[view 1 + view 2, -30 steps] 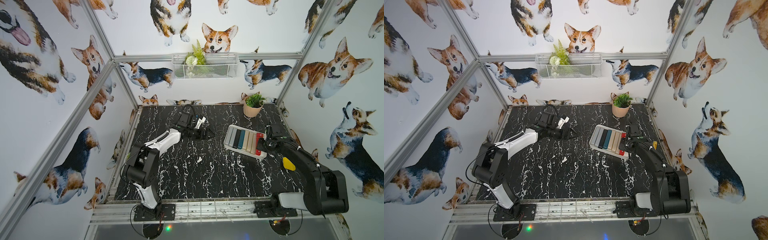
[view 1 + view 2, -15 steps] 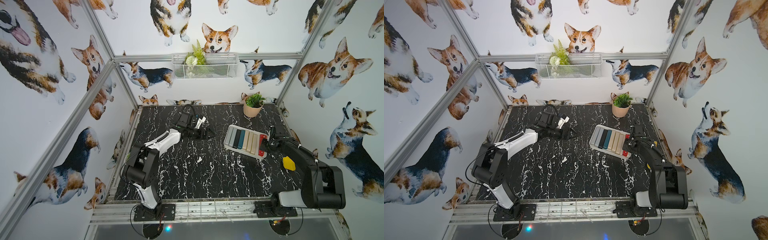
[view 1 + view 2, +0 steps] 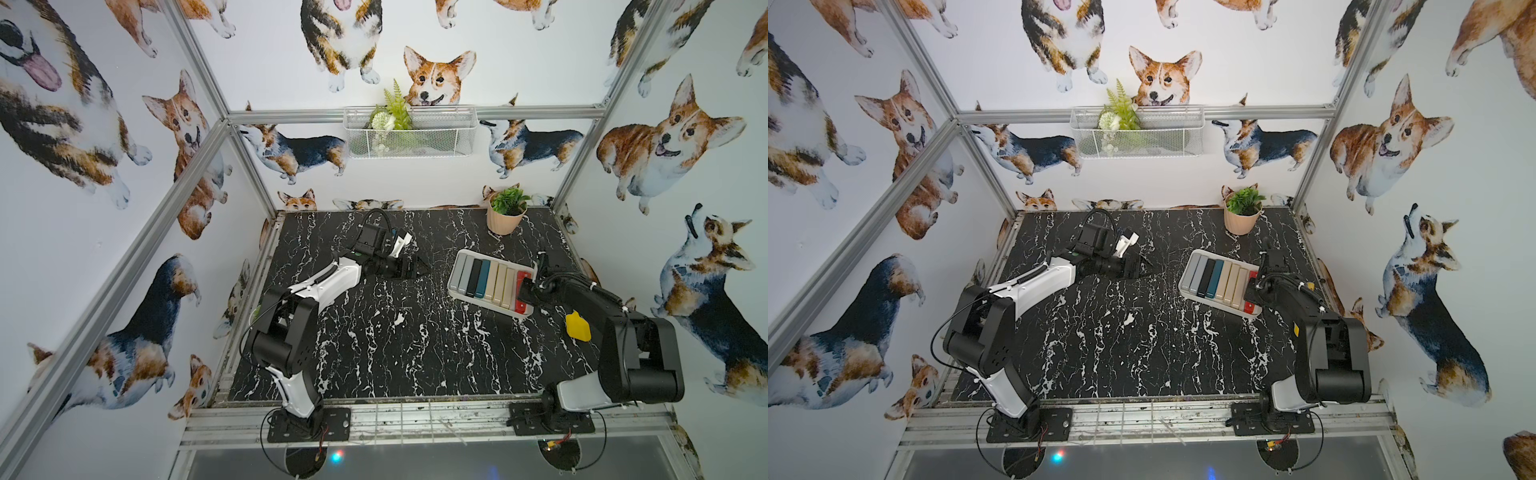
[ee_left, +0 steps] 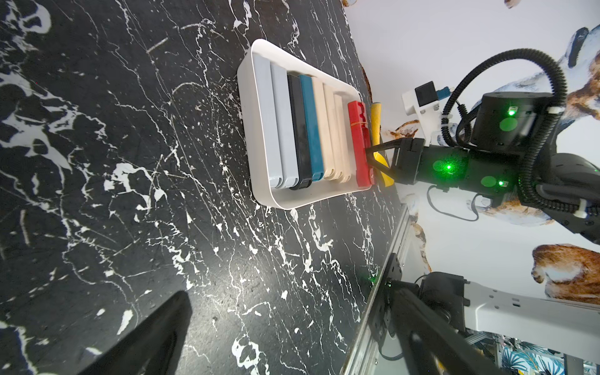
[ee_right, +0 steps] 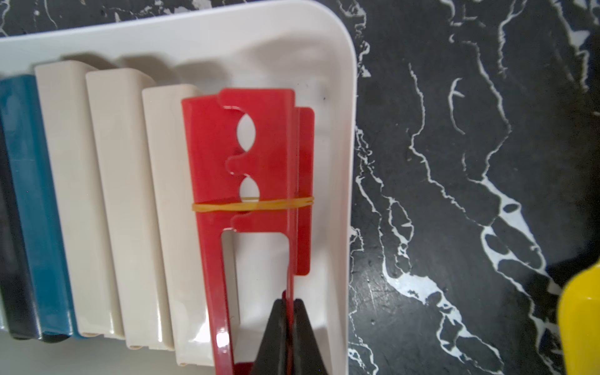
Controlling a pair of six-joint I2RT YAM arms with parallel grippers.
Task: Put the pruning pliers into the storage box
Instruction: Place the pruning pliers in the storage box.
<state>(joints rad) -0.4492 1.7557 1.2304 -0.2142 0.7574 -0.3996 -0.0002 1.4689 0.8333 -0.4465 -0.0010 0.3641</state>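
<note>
The white storage box (image 3: 484, 304) (image 3: 1214, 300) sits on the right half of the black marble table. Several pruning pliers (image 3: 482, 276) lie in it side by side: two grey, a black, a teal and three beige. At the box's right end is the red pruning pliers (image 5: 207, 146) (image 4: 357, 130), bound with a yellow rubber band and overlapping the last beige one's edge. My right gripper (image 5: 289, 303) (image 3: 523, 291) is shut on its thin red side wall. My left gripper (image 4: 292, 357) (image 3: 415, 266) lies low at the back left, open and holding nothing.
A yellow object (image 4: 376, 120) (image 5: 581, 318) lies on the table just beyond the box's right rim, close to my right arm. A potted plant (image 3: 506, 216) stands at the back right. A wire basket (image 3: 409, 133) hangs on the back wall.
My right arm's elbow has shifted a little, while its gripper stays shut on the red pruning pliers at the box's right end. The left arm has not moved.
</note>
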